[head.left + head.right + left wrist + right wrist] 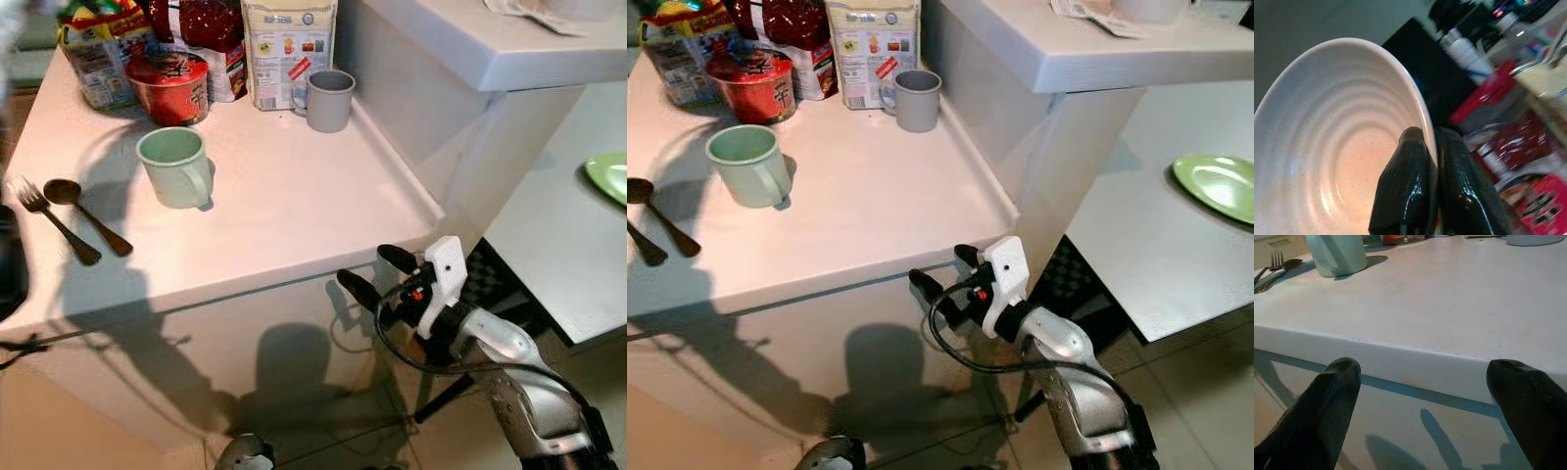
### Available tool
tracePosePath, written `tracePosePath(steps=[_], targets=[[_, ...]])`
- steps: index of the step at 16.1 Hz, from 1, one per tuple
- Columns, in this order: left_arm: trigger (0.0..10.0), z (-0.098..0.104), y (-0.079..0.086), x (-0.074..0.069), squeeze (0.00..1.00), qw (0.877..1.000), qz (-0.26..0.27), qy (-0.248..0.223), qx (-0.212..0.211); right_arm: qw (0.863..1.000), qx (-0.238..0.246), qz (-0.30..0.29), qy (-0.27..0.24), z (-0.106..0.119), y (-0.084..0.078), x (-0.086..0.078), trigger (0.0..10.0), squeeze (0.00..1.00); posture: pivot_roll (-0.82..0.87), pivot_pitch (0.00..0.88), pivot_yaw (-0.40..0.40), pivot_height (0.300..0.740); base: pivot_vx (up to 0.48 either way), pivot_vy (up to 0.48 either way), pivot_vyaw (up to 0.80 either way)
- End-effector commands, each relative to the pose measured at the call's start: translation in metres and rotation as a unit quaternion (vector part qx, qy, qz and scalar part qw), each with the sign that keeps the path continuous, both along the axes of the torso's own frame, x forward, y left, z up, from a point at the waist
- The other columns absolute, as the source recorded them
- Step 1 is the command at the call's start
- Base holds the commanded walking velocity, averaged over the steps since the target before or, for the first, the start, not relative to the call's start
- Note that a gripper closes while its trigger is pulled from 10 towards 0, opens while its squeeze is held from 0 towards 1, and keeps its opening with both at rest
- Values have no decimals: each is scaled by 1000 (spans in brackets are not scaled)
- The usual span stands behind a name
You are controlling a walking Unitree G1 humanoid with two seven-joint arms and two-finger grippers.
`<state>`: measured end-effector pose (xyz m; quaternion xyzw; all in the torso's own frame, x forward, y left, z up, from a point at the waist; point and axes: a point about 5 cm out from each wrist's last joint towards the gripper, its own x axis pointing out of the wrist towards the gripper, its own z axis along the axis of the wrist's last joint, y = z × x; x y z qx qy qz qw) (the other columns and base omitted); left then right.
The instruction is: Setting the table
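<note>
1. Nearest us is our right gripper (380, 273), fingers spread wide and holding nothing, poised just below the front edge of the counter (294, 196); its wrist view looks straight across the top, so we judge it is lined up to reach for something there.
2. Our left gripper (1431, 147) is clamped on the rim of a white bowl (1327, 147), one finger inside and one outside; that pinch suits a wide, shallow dish, and we take the bowl to be bound for the table.
3. On the counter stand a mint mug (176, 166) near the middle, and a grey mug (328, 99) at the back by the raised side wall; the mint one has its handle turned toward the front right, which should make it easy to take.
4. A fork (51, 220) and spoon (88, 215) lie side by side at the left edge, handles toward us.
5. A red noodle cup (168, 84) and food packets (288, 44) crowd the back, out of the way.
6. A green plate (1220, 184) already rests on the table (1156, 255) to the right; we judge the setting has begun, with mugs, cutlery and bowl still to go.
</note>
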<state>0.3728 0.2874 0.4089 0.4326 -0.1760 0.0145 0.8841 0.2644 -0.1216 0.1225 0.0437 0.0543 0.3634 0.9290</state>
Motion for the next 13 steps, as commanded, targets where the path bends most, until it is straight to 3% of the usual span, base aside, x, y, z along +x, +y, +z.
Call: tracePosePath(steps=[1, 4, 5, 7, 11, 13], targets=[[0, 8, 13, -10, 0, 1000, 8, -21, -4, 1000, 0, 4, -28, 9, 1, 5, 10000, 0, 230, 0, -57, 740, 0, 0, 0], [0, -7, 55, -29, 0, 998, 66, -3, -11, 1000, -2, 4, -29, 5, -1, 8, 10000, 0, 245, 0, -59, 740, 0, 0, 0], [0, -10, 62, -32, 0, 997, 77, 1, -11, 1000, -2, 4, -28, 5, -1, 8, 10000, 0, 245, 0, -59, 740, 0, 0, 0], [0, -25, 93, -51, 0, 992, 124, 13, -25, 1000, -5, 2, -26, 1, -3, 8, 10000, 0, 247, 0, -63, 740, 0, 0, 0], [0, -49, 105, -58, 0, 990, 132, 39, -43, 1000, -9, 1, -29, 1, -6, 10, 10000, 0, 245, 0, -68, 740, 0, 0, 0], [0, -68, 108, -58, 0, 987, 132, 73, -52, 1000, -10, -2, -29, 0, -8, 10, 10000, 0, 241, 0, -63, 740, 0, 0, 0]])
